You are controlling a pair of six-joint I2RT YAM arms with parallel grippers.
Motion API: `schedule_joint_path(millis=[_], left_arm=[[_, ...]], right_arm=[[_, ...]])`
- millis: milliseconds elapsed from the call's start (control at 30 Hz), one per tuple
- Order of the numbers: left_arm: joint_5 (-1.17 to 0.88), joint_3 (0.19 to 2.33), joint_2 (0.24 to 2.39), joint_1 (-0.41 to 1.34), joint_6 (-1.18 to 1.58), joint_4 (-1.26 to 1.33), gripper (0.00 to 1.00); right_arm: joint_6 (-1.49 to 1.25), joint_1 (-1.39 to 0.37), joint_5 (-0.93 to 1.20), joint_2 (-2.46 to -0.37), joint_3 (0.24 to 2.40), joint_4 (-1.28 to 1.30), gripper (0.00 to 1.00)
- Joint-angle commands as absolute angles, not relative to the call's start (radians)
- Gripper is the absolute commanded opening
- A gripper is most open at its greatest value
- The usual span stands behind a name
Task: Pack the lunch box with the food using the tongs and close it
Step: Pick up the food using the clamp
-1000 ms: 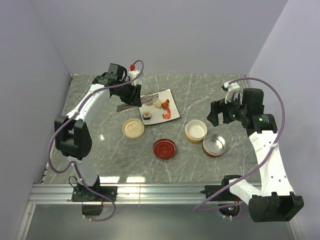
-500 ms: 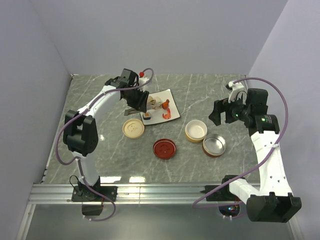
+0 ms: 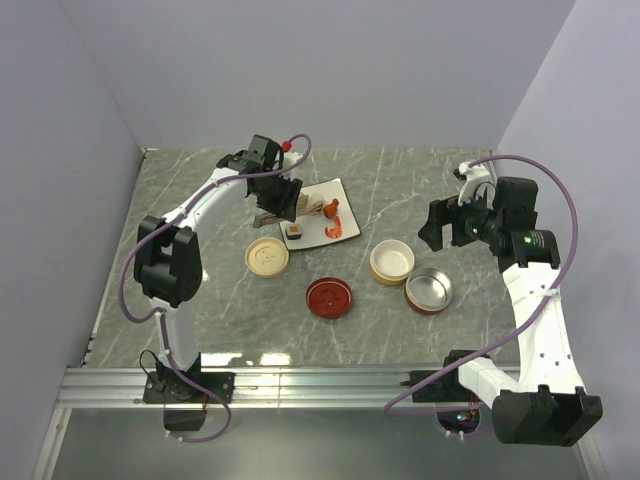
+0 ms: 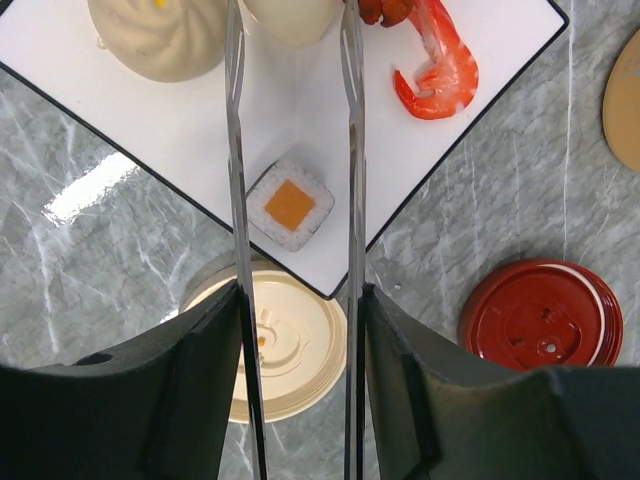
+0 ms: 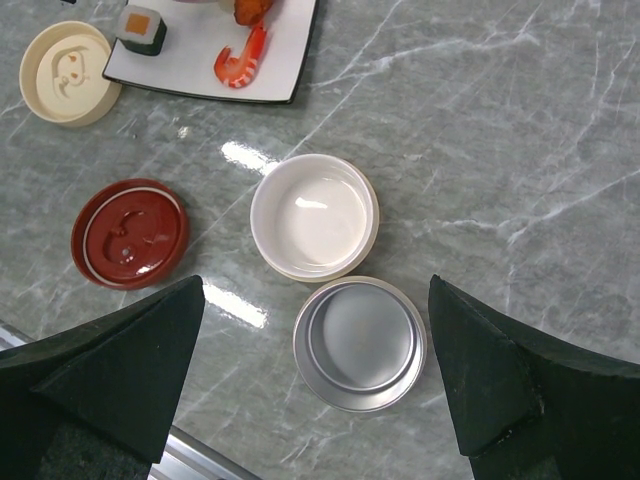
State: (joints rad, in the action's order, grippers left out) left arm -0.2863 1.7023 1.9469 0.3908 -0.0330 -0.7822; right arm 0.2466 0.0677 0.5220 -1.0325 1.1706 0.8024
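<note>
Right, the left end effector (image 4: pixel 300 298) is gripping the tongs (image 4: pixel 349 150) from outside. One dark finger is pressing on each silver arm, so the jaws are standing partway closed around them. The two arms are running almost parallel with a gap between them. Their tips are lying beyond the top edge of my left wrist view, so I cannot tell what they are touching.

The tongs are hanging over the white square plate (image 4: pixel 410 150) on the marble tabletop (image 4: pixel 80 250). On that plate the sushi roll (image 4: pixel 291 205) is sitting near the plate's corner and showing between the two arms. In that view the beige bun (image 4: pixel 160 35) is lying left of the arms, the white egg shape (image 4: pixel 290 12) is showing between them at the top, and the red-orange shrimp (image 4: pixel 435 65) is lying to their right. Just off the plate's corner a cream lid (image 4: pixel 290 350) is resting on the tabletop, with a red lid (image 4: pixel 540 315) near it.

The right end effector (image 3: pixel 432 226) is hovering with its jaws spread wide, holding nothing. It is hanging above the open cream bowl (image 5: pixel 314 215) and the metal tin (image 5: pixel 360 343), which are standing right against each other.
</note>
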Motion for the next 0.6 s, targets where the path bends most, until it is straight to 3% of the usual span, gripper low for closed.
schedule_joint_path(millis=[0, 567], left_arm=[[-0.278, 1.755, 1.954, 0.396, -0.015, -0.764, 0.55], [-0.282, 1.819, 2.036, 0.397, -0.021, -0.775, 0.55]], right_arm=[[0.236, 0.078, 0.538, -1.009, 1.178, 0.782, 1.0], [0.233, 0.081, 0.538, -1.026, 1.18, 0.776, 1.0]])
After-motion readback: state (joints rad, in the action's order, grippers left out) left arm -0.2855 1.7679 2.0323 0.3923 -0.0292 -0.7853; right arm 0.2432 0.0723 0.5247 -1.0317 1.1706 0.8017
